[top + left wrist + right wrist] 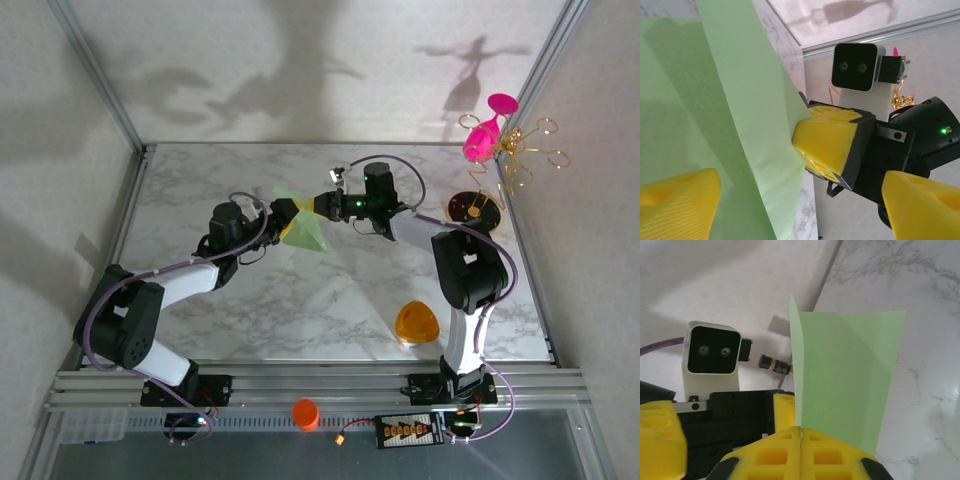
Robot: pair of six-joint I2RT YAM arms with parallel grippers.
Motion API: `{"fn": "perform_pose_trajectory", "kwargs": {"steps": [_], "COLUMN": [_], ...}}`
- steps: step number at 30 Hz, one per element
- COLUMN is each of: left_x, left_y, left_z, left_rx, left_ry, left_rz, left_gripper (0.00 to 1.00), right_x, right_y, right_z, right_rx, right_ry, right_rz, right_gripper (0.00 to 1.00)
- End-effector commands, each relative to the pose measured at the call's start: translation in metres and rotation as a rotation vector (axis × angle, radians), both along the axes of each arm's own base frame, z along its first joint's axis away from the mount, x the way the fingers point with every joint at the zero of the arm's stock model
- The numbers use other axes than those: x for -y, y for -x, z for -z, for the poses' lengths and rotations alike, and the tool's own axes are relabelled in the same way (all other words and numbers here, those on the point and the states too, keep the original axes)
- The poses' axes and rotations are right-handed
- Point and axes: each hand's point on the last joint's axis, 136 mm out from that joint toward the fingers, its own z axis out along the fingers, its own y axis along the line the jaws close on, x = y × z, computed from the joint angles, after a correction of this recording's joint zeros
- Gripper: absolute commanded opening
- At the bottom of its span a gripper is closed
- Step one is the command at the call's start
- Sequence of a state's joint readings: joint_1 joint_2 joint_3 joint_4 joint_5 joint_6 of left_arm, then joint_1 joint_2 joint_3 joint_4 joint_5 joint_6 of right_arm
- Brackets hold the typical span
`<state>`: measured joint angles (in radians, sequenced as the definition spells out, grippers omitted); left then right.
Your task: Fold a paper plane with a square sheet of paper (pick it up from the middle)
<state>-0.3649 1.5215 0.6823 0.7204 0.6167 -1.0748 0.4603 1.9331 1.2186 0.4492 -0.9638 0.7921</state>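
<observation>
Green paper (303, 228), thin and pale, hung in the air above the middle of the marble bench (330, 290), where the two arms met nose to nose. From overhead it read as a small folded wedge, and the grippers on either side of it were too small to judge. The right wrist camera settled one side: the right gripper (801, 439) had its yellow fingers pressed together on the lower edge of the sheet, which rose upright from them with a slanting crease across its right half. The left wrist camera gave what that view could not: the left gripper (800, 195) stood with its fingers well apart, one at each lower corner of the frame, and the sheet ran down between them while the right gripper's tip bit into its edge. Whether either of the left gripper's fingers touched the paper was hard to say; they looked just clear of it. From overhead, an orange rounded-triangle object (416, 323) lay on the bench near the right arm's base, well apart from the paper. A pink glass (487, 135) sat tilted in a gold wire stand (525, 155) at the far right edge. An orange cylinder (305, 413) stood on the front rail between the two arm bases.
</observation>
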Motion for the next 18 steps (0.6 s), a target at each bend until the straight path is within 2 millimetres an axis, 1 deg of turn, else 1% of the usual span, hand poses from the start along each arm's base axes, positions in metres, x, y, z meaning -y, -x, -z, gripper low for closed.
{"fn": "perform_pose_trajectory", "kwargs": {"steps": [1, 6, 10, 15, 18], "left_x": [0.009, 0.013, 0.017, 0.019, 0.019], "left_y": [0.000, -0.001, 0.002, 0.008, 0.010], "left_z": [-0.018, -0.017, -0.026, -0.039, -0.042], "left_rx": [0.080, 0.085, 0.127, 0.179, 0.192], "left_ry": [0.033, 0.049, 0.080, 0.128, 0.135], "left_rz": [0.047, 0.063, 0.088, 0.114, 0.121], "left_gripper": [0.78, 0.64, 0.55, 0.47, 0.40], "right_x": [0.003, 0.003, 0.003, 0.004, 0.004], "right_y": [0.011, 0.016, 0.020, 0.025, 0.025], "right_z": [-0.035, -0.042, -0.047, -0.052, -0.053], "right_rx": [0.029, 0.023, 0.007, -0.014, -0.022], "right_ry": [-0.075, -0.097, -0.124, -0.150, -0.153], "right_rz": [-0.045, -0.065, -0.083, -0.099, -0.103], "right_gripper": [0.06, 0.07, 0.07, 0.07, 0.07]}}
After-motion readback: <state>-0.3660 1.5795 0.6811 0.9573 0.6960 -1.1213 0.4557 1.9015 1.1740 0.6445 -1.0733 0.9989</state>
